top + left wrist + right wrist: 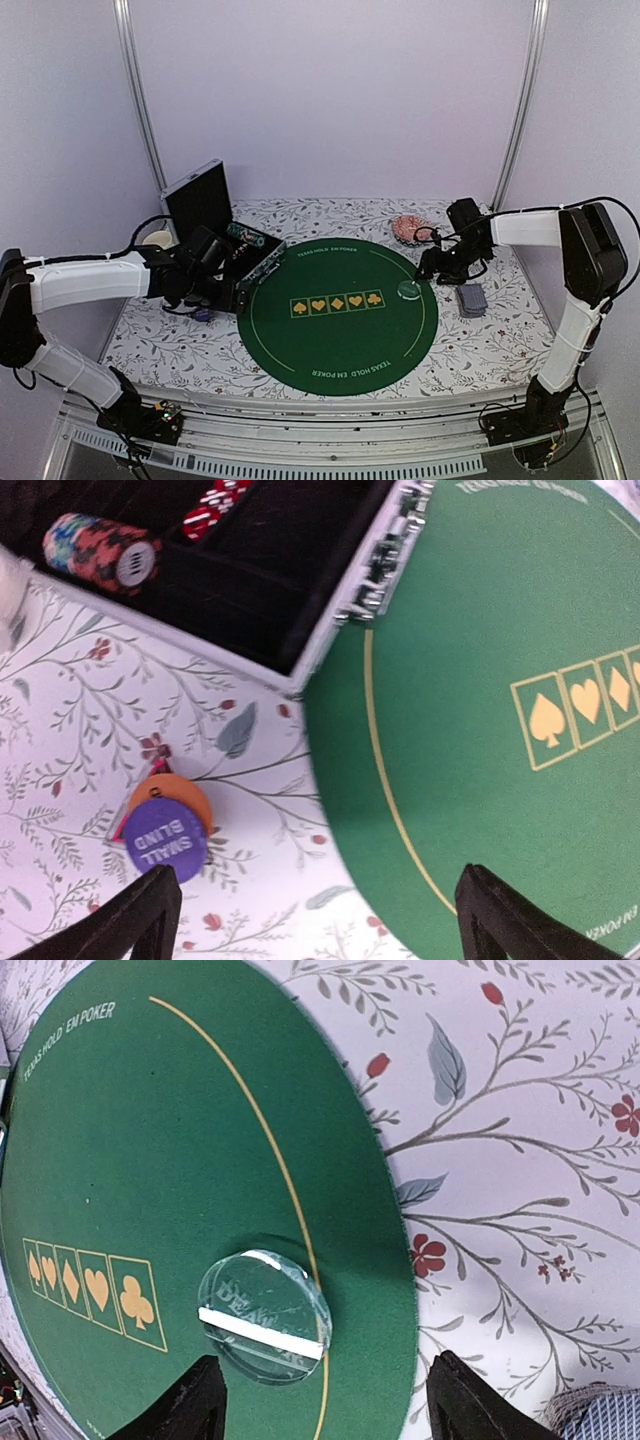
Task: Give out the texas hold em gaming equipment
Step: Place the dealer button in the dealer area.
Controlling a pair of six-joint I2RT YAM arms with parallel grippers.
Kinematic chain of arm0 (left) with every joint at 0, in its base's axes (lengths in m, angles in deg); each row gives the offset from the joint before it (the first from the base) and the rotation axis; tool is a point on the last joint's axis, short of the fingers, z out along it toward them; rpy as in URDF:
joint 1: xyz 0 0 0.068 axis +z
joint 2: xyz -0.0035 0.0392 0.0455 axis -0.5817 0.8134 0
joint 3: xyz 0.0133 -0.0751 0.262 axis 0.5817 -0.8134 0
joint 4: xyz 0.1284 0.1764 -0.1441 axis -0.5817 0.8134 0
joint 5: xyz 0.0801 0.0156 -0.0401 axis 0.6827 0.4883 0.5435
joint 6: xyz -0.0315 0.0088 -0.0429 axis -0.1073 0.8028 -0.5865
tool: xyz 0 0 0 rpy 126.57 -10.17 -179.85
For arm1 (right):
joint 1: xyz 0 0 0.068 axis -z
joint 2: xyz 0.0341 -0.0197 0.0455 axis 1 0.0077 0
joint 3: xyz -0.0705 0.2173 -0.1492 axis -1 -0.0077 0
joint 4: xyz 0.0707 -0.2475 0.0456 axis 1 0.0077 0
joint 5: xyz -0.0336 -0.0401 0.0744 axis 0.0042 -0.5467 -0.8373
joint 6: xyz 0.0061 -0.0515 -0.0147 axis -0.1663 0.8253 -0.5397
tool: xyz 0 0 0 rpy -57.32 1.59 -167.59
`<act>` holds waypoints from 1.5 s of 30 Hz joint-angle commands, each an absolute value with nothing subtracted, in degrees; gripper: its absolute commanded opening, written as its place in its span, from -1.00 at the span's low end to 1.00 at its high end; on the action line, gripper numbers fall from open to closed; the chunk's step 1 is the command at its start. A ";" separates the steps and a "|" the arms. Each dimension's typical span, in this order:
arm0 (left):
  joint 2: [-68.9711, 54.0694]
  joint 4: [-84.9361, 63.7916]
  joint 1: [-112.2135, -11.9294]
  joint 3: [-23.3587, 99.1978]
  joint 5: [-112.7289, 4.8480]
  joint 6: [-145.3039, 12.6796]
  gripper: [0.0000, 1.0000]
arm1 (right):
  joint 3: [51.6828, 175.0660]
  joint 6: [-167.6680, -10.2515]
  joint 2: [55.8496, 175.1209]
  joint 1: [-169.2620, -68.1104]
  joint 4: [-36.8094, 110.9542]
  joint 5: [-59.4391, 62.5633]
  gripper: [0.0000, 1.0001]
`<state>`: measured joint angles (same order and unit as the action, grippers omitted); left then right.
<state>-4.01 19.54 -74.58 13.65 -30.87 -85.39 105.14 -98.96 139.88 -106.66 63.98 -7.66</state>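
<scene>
The left fingers (140, 920) stand wide apart and hold nothing. They hang above the floral counter (60, 780), where a purple "small blind" disc (160, 838) lies on top of an orange disc (185, 792). Just beyond these, an open dark case (250, 590) holds a roll of striped poker chips (100, 550). Its metal edge sits at the rim of the round green felt mat (338, 340). Near the mat's right rim a clear dealer disc (263, 1315) lies flat across the gold line. The right fingers (190, 1405) are spread wider than this disc and do not grip it. Further right, a deck of cards (472, 298) rests on the counter.
</scene>
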 commanded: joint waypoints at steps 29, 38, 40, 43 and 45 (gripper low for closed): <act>2.81 13.68 -55.00 9.18 -36.84 -81.61 0.45 | 105.17 -97.10 133.28 -114.35 70.50 0.43 0.58; 3.24 13.42 -56.36 8.48 -37.55 -81.16 0.43 | 105.02 -96.87 133.71 -114.39 70.31 -0.53 0.58; 3.32 13.42 -56.49 8.44 -36.90 -81.19 0.41 | 105.10 -96.76 133.60 -114.34 70.31 -0.55 0.58; 3.77 13.42 -56.88 8.34 -36.38 -81.16 0.40 | 105.08 -96.48 133.58 -114.35 70.56 -0.61 0.59; 4.10 13.59 -57.17 8.21 -35.61 -81.33 0.40 | 105.00 -96.39 133.57 -114.37 70.60 -0.60 0.58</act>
